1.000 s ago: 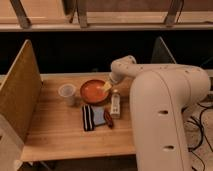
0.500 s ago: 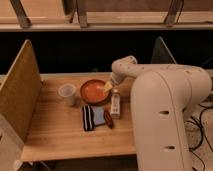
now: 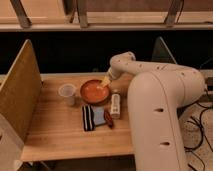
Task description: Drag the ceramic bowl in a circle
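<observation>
The ceramic bowl is a round shallow orange-red bowl on the wooden table, just right of a small whitish plastic cup. My gripper reaches down from the white arm and sits at the bowl's right rim, its tip over or inside the bowl's edge.
A dark striped packet, a blue packet and a red item lie in front of the bowl. A small white bottle stands to the bowl's right. A tall wooden panel walls the table's left side.
</observation>
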Robot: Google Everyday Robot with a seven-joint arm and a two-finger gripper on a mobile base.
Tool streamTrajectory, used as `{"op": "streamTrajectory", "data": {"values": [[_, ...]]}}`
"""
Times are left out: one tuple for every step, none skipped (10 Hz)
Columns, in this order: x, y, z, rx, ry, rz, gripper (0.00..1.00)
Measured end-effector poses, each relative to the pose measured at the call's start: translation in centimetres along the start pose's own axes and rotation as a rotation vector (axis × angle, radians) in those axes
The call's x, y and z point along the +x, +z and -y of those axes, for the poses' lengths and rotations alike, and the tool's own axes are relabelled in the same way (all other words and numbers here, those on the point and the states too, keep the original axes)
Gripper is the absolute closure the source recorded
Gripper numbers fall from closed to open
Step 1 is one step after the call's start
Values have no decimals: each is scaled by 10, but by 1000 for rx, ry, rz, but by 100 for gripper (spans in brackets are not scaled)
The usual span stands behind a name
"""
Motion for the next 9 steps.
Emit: {"op": "streamTrajectory", "data": {"values": [[4,15,-6,-41,16,-11,20],[9,28,-13,-78,26,-28,20],[12,38,-19,-106,32,-43,20],[15,54,-27,-145,33,-70,20],[14,63,-31,-163,24,-90,20],[11,69,-33,-169,11,-105,21],[7,73,-32,-164,-4,-118,27],[2,75,-30,-155,-20,-124,39],[-3,75,-29,-152,-30,-124,50]]}}
